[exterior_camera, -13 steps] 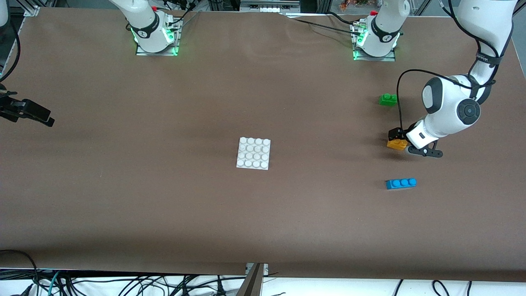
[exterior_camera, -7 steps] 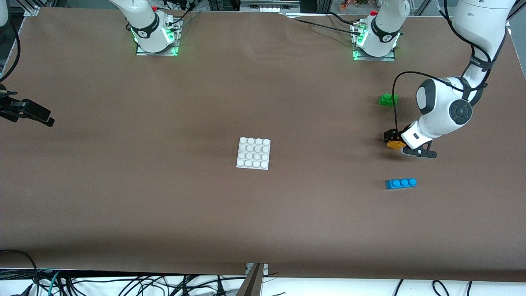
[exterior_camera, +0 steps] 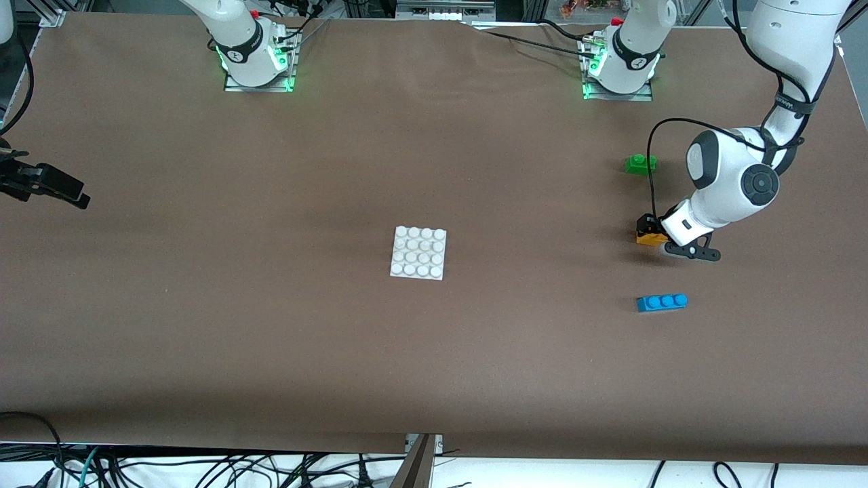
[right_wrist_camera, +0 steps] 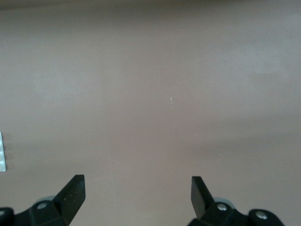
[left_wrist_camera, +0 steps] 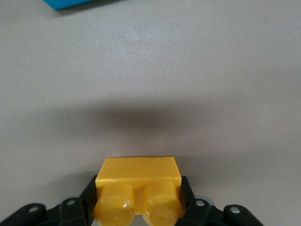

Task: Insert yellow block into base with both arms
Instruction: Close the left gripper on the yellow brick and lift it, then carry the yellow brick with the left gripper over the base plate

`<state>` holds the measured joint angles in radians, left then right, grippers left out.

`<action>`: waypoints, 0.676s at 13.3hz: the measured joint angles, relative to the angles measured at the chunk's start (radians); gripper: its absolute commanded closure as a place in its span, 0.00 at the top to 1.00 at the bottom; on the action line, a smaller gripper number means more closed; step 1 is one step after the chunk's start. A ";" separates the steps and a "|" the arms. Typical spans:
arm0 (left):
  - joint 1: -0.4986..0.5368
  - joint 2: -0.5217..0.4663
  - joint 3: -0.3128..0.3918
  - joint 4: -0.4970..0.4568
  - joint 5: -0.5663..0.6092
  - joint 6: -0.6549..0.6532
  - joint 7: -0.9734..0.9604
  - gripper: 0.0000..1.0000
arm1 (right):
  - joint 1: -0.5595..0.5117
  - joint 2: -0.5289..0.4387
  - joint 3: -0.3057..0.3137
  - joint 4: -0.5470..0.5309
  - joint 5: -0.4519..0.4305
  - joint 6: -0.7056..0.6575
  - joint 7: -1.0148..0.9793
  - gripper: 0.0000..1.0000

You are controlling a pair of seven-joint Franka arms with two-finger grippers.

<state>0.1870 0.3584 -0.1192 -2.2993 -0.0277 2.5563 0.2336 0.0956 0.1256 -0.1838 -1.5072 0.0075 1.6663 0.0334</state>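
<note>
Yellow block (left_wrist_camera: 138, 181): on the surface, clamped between left gripper (left_wrist_camera: 138, 209) jaws.
Right gripper (right_wrist_camera: 136, 193): jaws wide apart, holding nothing, waiting.
Base (exterior_camera: 419, 252): mid-surface, well apart.

Yellow block (left_wrist_camera: 138, 170), white studded base (exterior_camera: 418, 253)

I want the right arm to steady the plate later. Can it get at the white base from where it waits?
Probably yes. The right tool waits open over bare table at the right arm's end, and nothing lies between it and the base. The left tool, shut on the yellow block, is well clear.
</note>
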 measured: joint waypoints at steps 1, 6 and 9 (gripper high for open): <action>0.000 -0.001 0.000 0.002 -0.001 -0.013 0.000 0.00 | 0.000 0.000 0.000 0.000 0.000 0.000 0.000 1.00; -0.001 -0.074 -0.031 0.063 -0.139 -0.185 -0.011 0.00 | 0.000 0.000 0.000 0.000 0.000 0.000 0.000 1.00; -0.002 -0.118 -0.097 0.120 -0.147 -0.260 -0.095 0.00 | 0.000 0.000 0.000 0.000 0.000 0.000 0.000 1.00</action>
<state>0.1848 0.2408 -0.2158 -2.1795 -0.1747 2.2962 0.1390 0.0956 0.1256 -0.1837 -1.5075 0.0075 1.6660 0.0334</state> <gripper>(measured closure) 0.317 0.000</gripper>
